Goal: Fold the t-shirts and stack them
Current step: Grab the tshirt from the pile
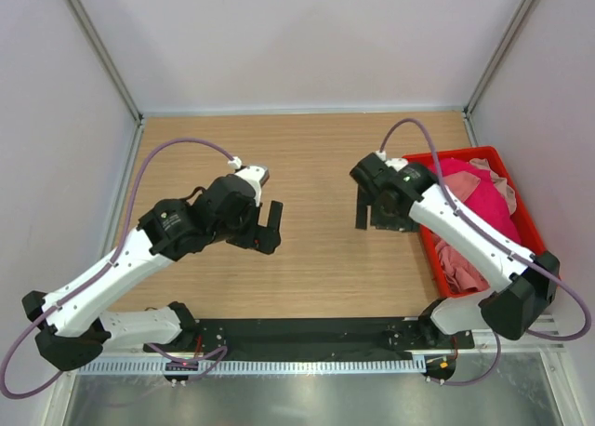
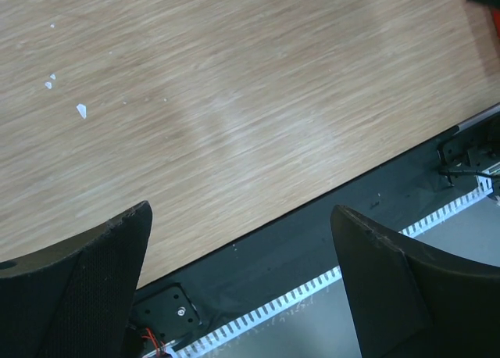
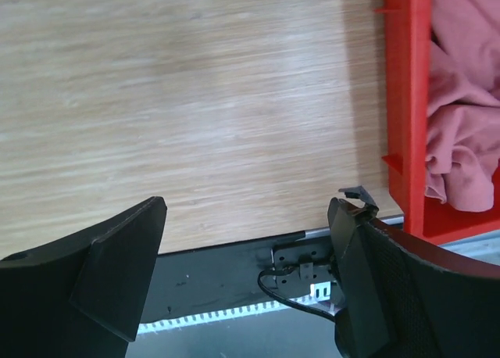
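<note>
All the t-shirts (image 1: 476,210) lie in the bin (image 1: 483,153), a crumpled heap with magenta cloth toward its far end and paler pink toward its near end. None is out on the surface (image 1: 307,166) yet, so I judge the task is at its first step: getting one shirt out.

Your right fingers (image 1: 362,208) are released, spread wide and empty. They hang just outside the bin's left wall, over bare wood. From them the shirts lie directly to the right, across that wall. The right wrist view shows this: the red wall (image 3: 406,100) stands upright just beside the right-hand finger, with pink folds (image 3: 461,123) beyond it.

Your left fingers (image 1: 272,226) are also released and empty. They are well apart from the bin, on the other side of the surface, so the right arm is plainly the nearer one for the pick.

The bin's long axis runs from its far end toward the arm bases, tilted a little. The heap itself shows no long axis you can use; sleeves and hems cannot be told apart. You will probably need to lift over the wall before coming down into the cloth, or the fingers may catch the rim.

No brand, label or writing can be read on the shirts or the bin.
</note>
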You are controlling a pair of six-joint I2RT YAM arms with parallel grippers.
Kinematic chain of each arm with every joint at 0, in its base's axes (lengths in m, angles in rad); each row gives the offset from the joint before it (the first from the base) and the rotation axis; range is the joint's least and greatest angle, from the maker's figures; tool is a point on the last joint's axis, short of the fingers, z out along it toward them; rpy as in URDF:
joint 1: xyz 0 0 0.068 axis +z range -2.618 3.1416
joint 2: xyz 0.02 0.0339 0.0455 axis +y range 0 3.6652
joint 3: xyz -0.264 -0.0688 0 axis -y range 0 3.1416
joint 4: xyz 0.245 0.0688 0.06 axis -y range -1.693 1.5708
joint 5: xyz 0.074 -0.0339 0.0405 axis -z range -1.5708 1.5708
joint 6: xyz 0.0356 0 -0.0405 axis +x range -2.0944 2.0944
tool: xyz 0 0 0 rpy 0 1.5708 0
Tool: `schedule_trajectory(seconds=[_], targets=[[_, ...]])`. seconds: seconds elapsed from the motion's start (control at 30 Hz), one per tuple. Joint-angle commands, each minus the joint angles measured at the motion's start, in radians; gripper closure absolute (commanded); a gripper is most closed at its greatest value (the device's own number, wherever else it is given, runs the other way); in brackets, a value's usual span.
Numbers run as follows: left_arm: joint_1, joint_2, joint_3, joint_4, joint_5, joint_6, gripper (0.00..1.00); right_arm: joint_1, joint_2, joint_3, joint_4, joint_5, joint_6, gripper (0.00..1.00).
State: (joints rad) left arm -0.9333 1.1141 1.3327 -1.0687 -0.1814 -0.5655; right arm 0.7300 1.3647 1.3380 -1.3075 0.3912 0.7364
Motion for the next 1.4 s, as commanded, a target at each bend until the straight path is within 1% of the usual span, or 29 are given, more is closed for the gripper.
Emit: schedule_trajectory(seconds=[0.0,0.07,0.1,0.17,0.2,0.23,0.27,0.3,0.33,0.37,0.43,0.53,0.67,0.73,0.83,0.87,0.9,0.93,0.97,1.0,1.07,1.1,1.13,1.17,1.23,1.27,1.3,1.33,1.37], targets=[[0.005,-0.011,0.031,0.012,0.031,0.056,0.03,-0.192,-0.021,0.03,0.022,-0.006,-0.069,0.09],[0.005,-0.017,0.019,0.003,0.045,0.078,0.03,-0.304,-0.019,0.065,0.03,-0.017,-0.147,0.13],[0.005,-0.026,0.008,0.001,0.048,0.084,0.03,-0.427,-0.006,0.079,0.031,-0.026,-0.172,0.17],[0.007,-0.066,-0.015,0.01,0.057,0.098,0.03,-0.521,0.014,0.116,0.034,-0.012,-0.238,0.25],[0.007,-0.083,-0.045,0.028,0.066,0.099,0.02,-0.558,0.026,0.124,0.04,-0.003,-0.259,0.33],[0.007,-0.108,-0.055,0.038,0.072,0.101,0.01,-0.625,0.045,0.127,0.069,-0.003,-0.278,0.36],[0.008,-0.12,-0.07,0.045,0.077,0.104,0.0,-0.654,0.056,0.122,0.091,-0.014,-0.296,0.37],[0.01,-0.128,-0.079,0.052,0.083,0.108,0.0,-0.678,0.069,0.119,0.112,-0.023,-0.33,0.37],[0.011,-0.134,-0.076,0.05,0.083,0.11,0.0,-0.714,0.108,0.116,0.14,-0.011,-0.344,0.35],[0.01,-0.132,-0.072,0.044,0.082,0.121,0.0,-0.716,0.131,0.119,0.151,-0.006,-0.356,0.25],[0.013,-0.129,-0.052,0.026,0.071,0.136,0.0,-0.75,0.18,0.133,0.187,-0.017,-0.396,0.19],[0.014,-0.132,-0.052,0.009,0.033,0.164,0.0,-0.764,0.263,0.151,0.238,0.0,-0.426,0.17],[0.019,-0.132,-0.063,0.012,-0.006,0.168,0.0,-0.808,0.359,0.182,0.292,-0.034,-0.476,0.17],[0.024,-0.116,-0.055,0.01,-0.006,0.158,0.0,-0.836,0.404,0.199,0.307,-0.073,-0.491,0.22],[0.027,-0.1,-0.037,0.003,-0.004,0.138,0.0,-0.854,0.422,0.21,0.321,-0.11,-0.5,0.49],[0.03,-0.099,-0.032,0.001,-0.006,0.133,0.0,-0.857,0.421,0.216,0.323,-0.112,-0.499,0.76],[0.03,-0.103,-0.03,0.003,-0.007,0.128,0.0,-0.859,0.413,0.239,0.317,-0.1,-0.491,0.93],[0.031,-0.106,-0.032,0.001,-0.01,0.119,0.0,-0.859,0.409,0.257,0.307,-0.078,-0.485,0.99],[0.034,-0.108,-0.029,-0.002,-0.016,0.116,0.0,-0.857,0.398,0.277,0.297,-0.054,-0.465,0.99],[0.037,-0.108,-0.026,-0.011,-0.02,0.115,0.0,-0.859,0.387,0.324,0.291,0.027,-0.454,0.99],[0.039,-0.109,-0.02,-0.019,-0.033,0.105,0.0,-0.859,0.344,0.386,0.272,0.137,-0.416,0.99],[0.042,-0.109,-0.018,-0.022,-0.038,0.104,0.0,-0.859,0.332,0.462,0.274,0.205,-0.407,0.99],[0.042,-0.109,-0.017,-0.028,-0.041,0.099,0.0,-0.859,0.298,0.502,0.284,0.292,-0.404,0.99],[0.042,-0.111,-0.013,-0.028,-0.044,0.092,0.0,-0.859,0.281,0.542,0.303,0.322,-0.405,0.99],[0.044,-0.114,-0.006,-0.033,-0.046,0.084,0.0,-0.859,0.255,0.683,0.373,0.31,-0.419,0.99],[0.044,-0.117,-0.004,-0.033,-0.049,0.078,0.0,-0.857,0.26,0.817,0.385,0.289,-0.425,0.99],[0.044,-0.12,-0.003,-0.033,-0.055,0.076,0.0,-0.857,0.269,0.895,0.389,0.259,-0.428,0.99],[0.044,-0.125,-0.001,-0.027,-0.062,0.075,0.0,-0.853,0.281,0.976,0.392,0.176,-0.433,0.99],[0.044,-0.135,-0.001,-0.025,-0.069,0.075,0.0,-0.837,0.309,1.051,0.395,0.131,-0.439,0.99]])
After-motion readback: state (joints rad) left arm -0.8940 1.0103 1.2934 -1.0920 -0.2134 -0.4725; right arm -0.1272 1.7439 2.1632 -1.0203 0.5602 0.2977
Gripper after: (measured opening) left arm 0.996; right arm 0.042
